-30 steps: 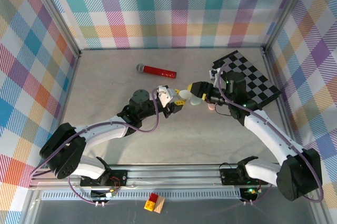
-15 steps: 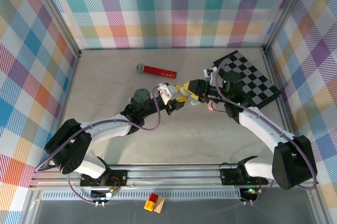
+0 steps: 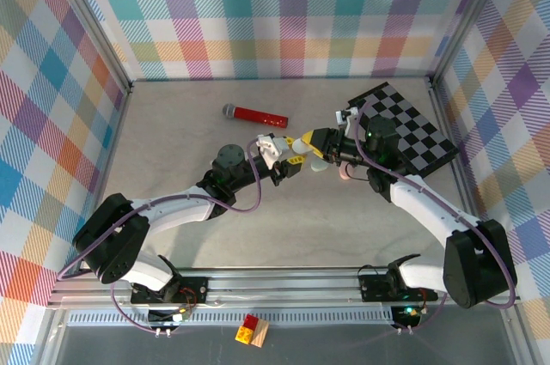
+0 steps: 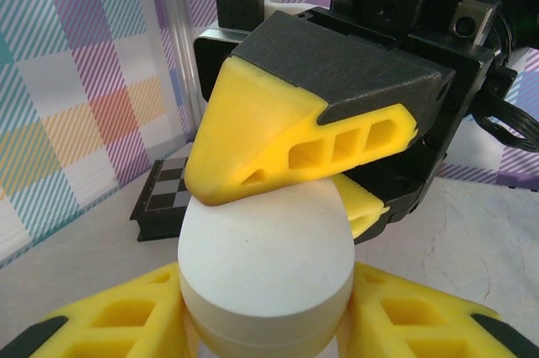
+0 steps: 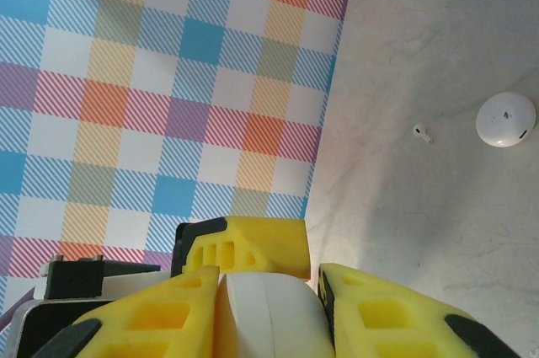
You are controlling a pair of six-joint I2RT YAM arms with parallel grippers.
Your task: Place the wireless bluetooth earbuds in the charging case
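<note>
- The white case (image 4: 265,248) is held above the table (image 3: 172,137), between the two grippers.
- In the left wrist view, the case's long axis stands upright. Its narrower end points up and its broad end down, with a seam around the lower part.
- From above, that axis runs roughly left to right, from one gripper to the other.
- The left gripper (image 4: 265,317) is closed on the broad end, with a yellow finger pressed to each side.
- The right gripper (image 5: 269,307) is closed on the narrow end, with its fingers touching the case above and below.
- One white earbud (image 5: 422,132) lies loose on the table. It is tilted across the right wrist view and lies near a round white piece (image 5: 505,120), but the two do not touch.
- A pale green piece (image 3: 320,165) and a pink piece (image 3: 344,173) lie just beside the right gripper. They are too small to tell which way they point.
- The grippers meet toward the back right of the table.
- A checkered board (image 3: 417,129) lies close behind the right wrist.
- A red microphone (image 3: 256,114) lies behind the left gripper, well apart from it.
- Plaid walls (image 3: 284,13) close off the left, back and right edges.
- Bare table stretches in front of the grippers and out to the left.
</note>
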